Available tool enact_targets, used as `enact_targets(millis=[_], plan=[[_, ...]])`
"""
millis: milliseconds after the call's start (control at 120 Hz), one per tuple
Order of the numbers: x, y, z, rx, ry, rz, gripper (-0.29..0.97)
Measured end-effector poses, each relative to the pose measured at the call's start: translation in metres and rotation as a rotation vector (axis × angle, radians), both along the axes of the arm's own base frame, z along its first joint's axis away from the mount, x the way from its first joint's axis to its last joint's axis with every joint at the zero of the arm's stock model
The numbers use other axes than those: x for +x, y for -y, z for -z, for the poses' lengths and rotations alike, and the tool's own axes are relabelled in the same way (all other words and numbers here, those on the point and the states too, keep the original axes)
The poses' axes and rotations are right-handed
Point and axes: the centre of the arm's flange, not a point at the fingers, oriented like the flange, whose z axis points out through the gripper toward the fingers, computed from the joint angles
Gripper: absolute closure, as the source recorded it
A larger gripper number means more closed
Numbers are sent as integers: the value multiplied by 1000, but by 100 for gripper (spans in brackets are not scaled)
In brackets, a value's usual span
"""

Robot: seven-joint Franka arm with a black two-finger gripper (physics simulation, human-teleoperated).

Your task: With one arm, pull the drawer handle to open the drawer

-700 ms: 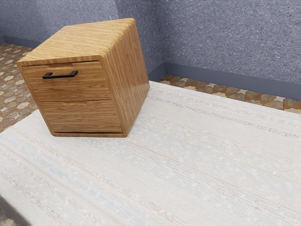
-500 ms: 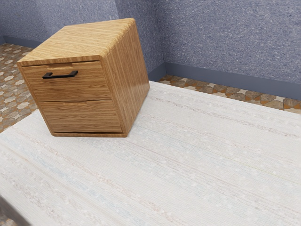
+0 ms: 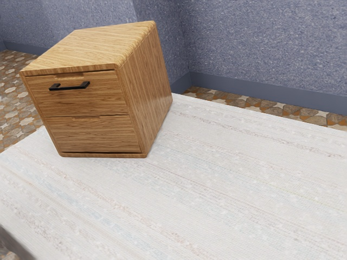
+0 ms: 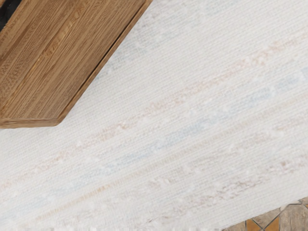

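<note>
A wooden cabinet (image 3: 141,81) stands at the back of the white table (image 3: 227,179), toward the exterior view's left. It has two drawer fronts, one above the other. The upper drawer (image 3: 92,100) carries a black bar handle (image 3: 69,85) near its top and sits flush with the cabinet's face. The lower drawer (image 3: 95,132) has no handle that I can see. In the wrist view the cabinet's wooden front (image 4: 53,53) lies close under my hand, with a dark sliver (image 4: 6,10) at its corner.
The pale woven tabletop (image 4: 192,125) stretches wide in front of the cabinet. Blue-grey walls (image 3: 260,38) meet behind it, and patterned floor tiles (image 3: 11,108) show beyond the table's edge. A bit of tiled floor (image 4: 284,221) shows past the table's edge in the wrist view.
</note>
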Motion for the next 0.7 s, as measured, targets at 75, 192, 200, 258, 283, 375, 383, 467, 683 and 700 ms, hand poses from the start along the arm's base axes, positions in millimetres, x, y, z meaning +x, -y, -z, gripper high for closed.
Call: enact_targets(millis=[75, 192, 200, 258, 283, 375, 383, 467, 683, 700], plan=[[-16, -4, -17, 62, 34, 11, 0], [-16, 23, -33, 177, 36, 111, 0], [-14, 26, -33, 187, 33, 118, 0], [-7, 30, -26, 240, -3, 150, 0], [-6, 28, -19, 262, -23, 161, 0], [-15, 11, 0, 319, -52, 182, 0], [-16, 10, 2, 324, -53, 185, 0], [-14, 12, 10, 373, -40, 228, 0], [0, 24, 36, 405, -7, 351, 0], [0, 24, 37, 406, -2, 355, 0]])
